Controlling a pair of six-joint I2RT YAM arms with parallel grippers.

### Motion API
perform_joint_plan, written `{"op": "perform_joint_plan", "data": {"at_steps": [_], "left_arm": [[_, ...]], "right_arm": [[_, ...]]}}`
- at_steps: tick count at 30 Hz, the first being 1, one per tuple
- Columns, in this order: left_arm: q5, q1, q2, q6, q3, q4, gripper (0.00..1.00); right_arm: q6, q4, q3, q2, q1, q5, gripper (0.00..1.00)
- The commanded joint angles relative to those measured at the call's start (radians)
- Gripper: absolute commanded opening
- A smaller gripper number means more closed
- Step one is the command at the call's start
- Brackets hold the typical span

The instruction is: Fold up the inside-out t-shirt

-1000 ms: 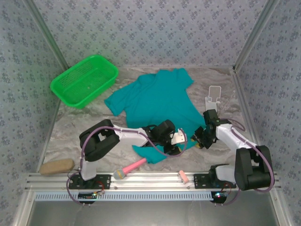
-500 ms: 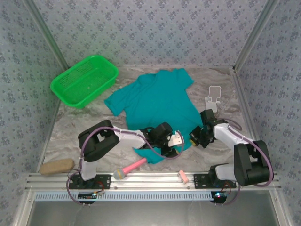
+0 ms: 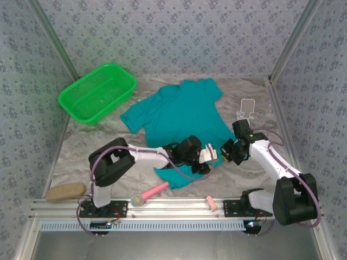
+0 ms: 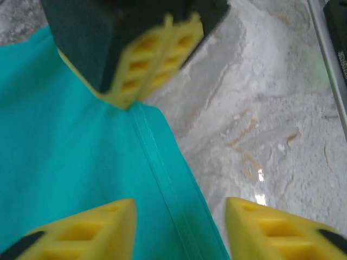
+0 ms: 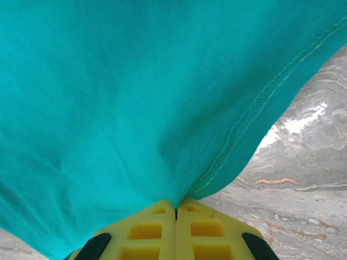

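The inside-out t-shirt [image 3: 179, 111] is plain teal cloth, spread over the middle of the table with its bottom hem toward the arms. My right gripper [image 3: 223, 153] is at the hem's right corner, and in the right wrist view it [image 5: 176, 205] is shut on the stitched hem of the t-shirt [image 5: 108, 81]. My left gripper [image 3: 210, 162] sits just left of it. In the left wrist view it [image 4: 180, 203] stands open astride the hem of the t-shirt [image 4: 65, 151], not pinching it. The right gripper's yellow fingers [image 4: 146, 59] show just ahead, closed on the cloth's corner.
A green mesh basket [image 3: 97, 92] sits at the back left. A white stand [image 3: 246, 110] is at the right, close to the right arm. A pink-handled tool [image 3: 149, 193], a small pink piece [image 3: 210, 203] and a brown block [image 3: 65, 191] lie near the front rail.
The right gripper has shut on the shirt's hem corner and drawn slightly back and up. The left gripper has shifted right toward it, its jaws a little narrower.
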State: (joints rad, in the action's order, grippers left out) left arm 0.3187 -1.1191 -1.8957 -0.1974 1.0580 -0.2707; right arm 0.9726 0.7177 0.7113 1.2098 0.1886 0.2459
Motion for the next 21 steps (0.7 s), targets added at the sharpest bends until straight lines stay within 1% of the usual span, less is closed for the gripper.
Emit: {"op": "perform_joint_plan", "data": {"at_steps": [1, 3, 5, 7, 8, 11, 15, 16, 18, 19, 21], "left_arm": [[0.021, 0.008, -0.046, -0.014, 0.038, 0.006, 0.35], [0.034, 0.009, -0.059, -0.034, 0.047, 0.048, 0.3], [0.047, 0.009, -0.06, -0.037, 0.041, 0.067, 0.34], [0.036, 0.008, -0.052, -0.027, 0.014, 0.052, 0.44], [0.026, 0.008, -0.047, -0.021, 0.0, 0.039, 0.46], [0.008, 0.004, -0.043, -0.021, -0.016, 0.032, 0.48], [0.028, -0.008, -0.049, -0.03, -0.02, 0.038, 0.52], [0.006, -0.013, -0.05, -0.031, -0.023, 0.039, 0.51], [-0.034, -0.021, -0.058, -0.051, -0.02, 0.055, 0.44], [-0.052, -0.023, -0.063, -0.058, -0.016, 0.07, 0.39], [-0.057, -0.022, -0.066, -0.068, -0.012, 0.084, 0.26]], "right_arm": [[-0.006, 0.039, -0.001, 0.017, 0.003, -0.044, 0.03], [-0.015, 0.033, -0.009, 0.021, -0.008, -0.046, 0.03], [-0.015, 0.022, -0.012, 0.028, -0.016, -0.04, 0.03], [-0.014, 0.013, -0.012, 0.035, -0.019, -0.028, 0.03], [-0.011, 0.01, -0.013, 0.034, -0.02, -0.023, 0.02], [-0.007, 0.007, -0.011, 0.036, -0.022, -0.013, 0.02], [-0.007, 0.006, -0.002, 0.037, -0.033, 0.007, 0.01], [-0.007, 0.008, 0.001, 0.038, -0.034, 0.009, 0.01], [-0.008, 0.011, 0.007, 0.036, -0.036, 0.016, 0.01], [-0.008, 0.014, 0.009, 0.034, -0.036, 0.014, 0.01], [-0.008, 0.019, 0.011, 0.029, -0.035, 0.009, 0.01]]}}
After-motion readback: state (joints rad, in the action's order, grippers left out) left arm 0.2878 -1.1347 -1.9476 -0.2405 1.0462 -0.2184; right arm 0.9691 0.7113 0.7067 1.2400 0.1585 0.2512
